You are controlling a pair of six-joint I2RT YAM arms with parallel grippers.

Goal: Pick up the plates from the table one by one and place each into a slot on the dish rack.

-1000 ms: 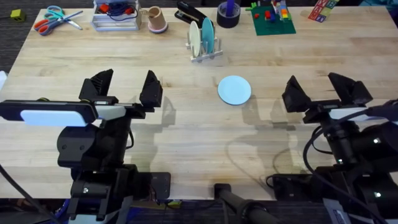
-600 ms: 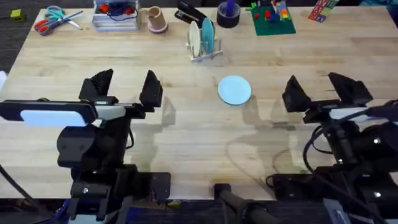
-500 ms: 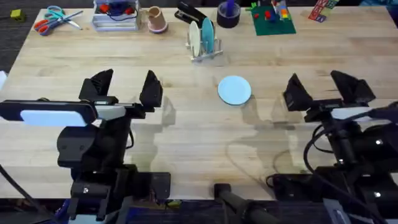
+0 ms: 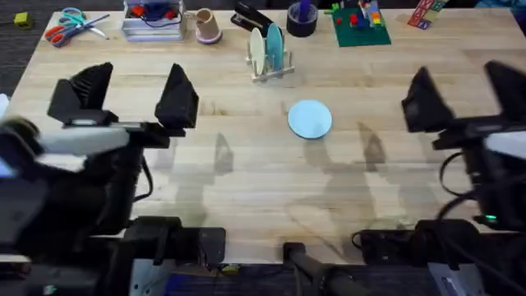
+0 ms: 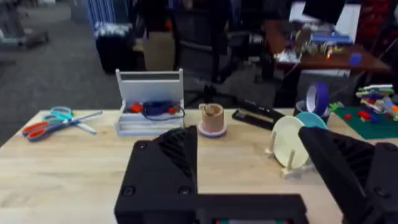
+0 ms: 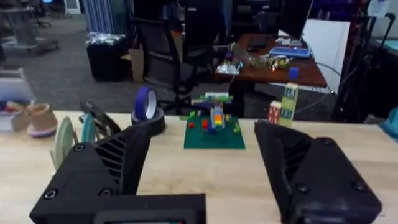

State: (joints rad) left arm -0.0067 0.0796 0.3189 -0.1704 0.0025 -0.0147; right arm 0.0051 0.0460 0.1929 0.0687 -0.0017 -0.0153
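Observation:
A light blue plate (image 4: 310, 118) lies flat on the table (image 4: 246, 181), just right of the middle. Behind it stands the dish rack (image 4: 272, 72), holding a cream plate (image 4: 257, 49) and a teal plate (image 4: 274, 46) upright in its slots. My left gripper (image 4: 130, 94) hovers open over the left side, well left of the blue plate. Over the right side, my right gripper (image 4: 464, 97) is open too, well right of that plate. Both hold nothing. The left wrist view shows the cream plate (image 5: 287, 142) and teal plate (image 5: 313, 119) beyond the left gripper (image 5: 258, 174). The right gripper (image 6: 205, 171) faces the table's back edge.
Along the back edge sit scissors (image 4: 72, 25), a white bin (image 4: 153, 20), a tan cup (image 4: 207, 26), a black stapler (image 4: 251, 18), a dark tape roll (image 4: 302, 18) and a green baseplate with bricks (image 4: 360, 25). Bare wood surrounds the blue plate.
Both arms have lifted toward the camera and look larger. The left gripper shifted left, the right gripper shifted right. The plates have not moved.

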